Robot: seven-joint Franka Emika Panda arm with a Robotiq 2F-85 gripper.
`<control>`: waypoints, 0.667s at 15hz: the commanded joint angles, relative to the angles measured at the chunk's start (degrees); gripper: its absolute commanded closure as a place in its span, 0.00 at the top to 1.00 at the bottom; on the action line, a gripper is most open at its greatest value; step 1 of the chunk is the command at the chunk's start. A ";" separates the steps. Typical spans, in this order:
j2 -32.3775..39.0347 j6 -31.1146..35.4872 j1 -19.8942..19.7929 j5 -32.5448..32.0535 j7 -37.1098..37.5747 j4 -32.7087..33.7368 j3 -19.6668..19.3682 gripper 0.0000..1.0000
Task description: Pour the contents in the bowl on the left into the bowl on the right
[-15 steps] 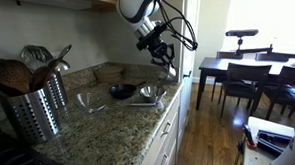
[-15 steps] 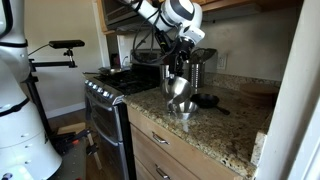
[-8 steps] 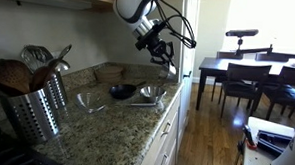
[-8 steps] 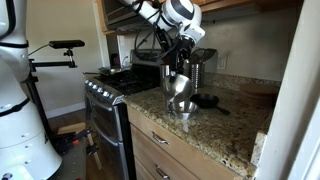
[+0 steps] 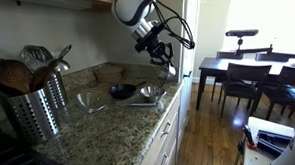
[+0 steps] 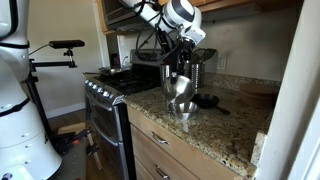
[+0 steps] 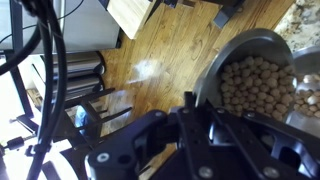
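Note:
My gripper (image 7: 190, 108) is shut on the rim of a metal bowl (image 7: 255, 85) full of chickpeas. In both exterior views the gripper (image 6: 172, 72) (image 5: 163, 59) holds this bowl (image 6: 179, 87) tilted above the counter. Right under it stands another metal bowl; a clear glass bowl (image 6: 183, 107) shows at the counter's near end (image 5: 152, 93). The chickpeas sit inside the held bowl in the wrist view; I cannot tell if any are falling.
A dark frying pan (image 5: 120, 91) and the glass bowl (image 5: 90, 102) stand on the granite counter (image 5: 106, 126). A metal utensil holder (image 5: 34, 108) is at one end. A stove (image 6: 110, 95) flanks the spot. A dining table (image 5: 248, 72) stands beyond.
The arm's upper part has shifted slightly. The metal bowl stays in the grip above the other metal bowl.

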 commanded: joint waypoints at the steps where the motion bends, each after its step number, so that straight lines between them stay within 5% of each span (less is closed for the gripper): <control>1: 1.58 -3.00 0.78 -1.20 -0.10 2.82 -0.52 0.08; 10: 4.87 -6.02 1.23 -3.70 -0.83 7.39 -0.89 0.08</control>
